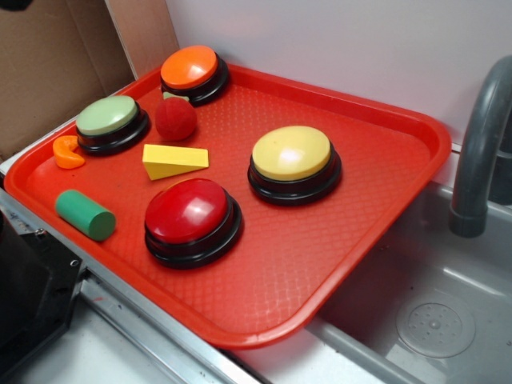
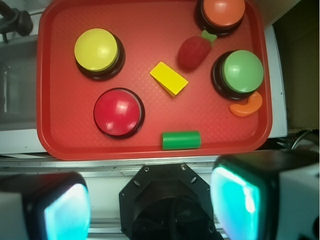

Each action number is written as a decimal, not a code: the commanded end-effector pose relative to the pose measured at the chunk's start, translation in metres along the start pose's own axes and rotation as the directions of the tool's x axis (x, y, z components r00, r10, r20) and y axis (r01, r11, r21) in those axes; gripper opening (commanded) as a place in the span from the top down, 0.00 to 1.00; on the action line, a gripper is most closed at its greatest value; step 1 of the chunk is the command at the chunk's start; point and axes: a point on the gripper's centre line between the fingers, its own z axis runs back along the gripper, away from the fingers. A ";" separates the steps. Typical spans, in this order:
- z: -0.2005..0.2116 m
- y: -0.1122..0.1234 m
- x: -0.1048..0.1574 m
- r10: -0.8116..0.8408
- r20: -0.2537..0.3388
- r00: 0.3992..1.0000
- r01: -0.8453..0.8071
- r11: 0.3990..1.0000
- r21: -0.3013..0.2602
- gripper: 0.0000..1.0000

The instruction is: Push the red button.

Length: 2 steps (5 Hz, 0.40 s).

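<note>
We see the claw (image 2: 150, 210) open, its two fingers (image 2: 60, 210) spread wide, held high above the near edge of the red tray (image 1: 384, 224). The red button (image 1: 192, 218) sits near the tray's front edge, untouched, between the green cylinder (image 1: 85, 214) at left and the yellow button (image 1: 294, 162) farther back.

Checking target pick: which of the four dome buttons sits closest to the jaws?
The red button, nearest the tray's gripper-side edge; yellow, green and orange domes lie farther off.

No readable text, label or number anywhere (neither view)
</note>
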 end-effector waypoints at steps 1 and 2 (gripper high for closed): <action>0.000 0.000 0.000 0.000 0.000 1.000 0.000 1.000 0.000 0.00; -0.039 -0.026 0.013 -0.249 0.070 0.966 0.249 0.968 0.010 0.00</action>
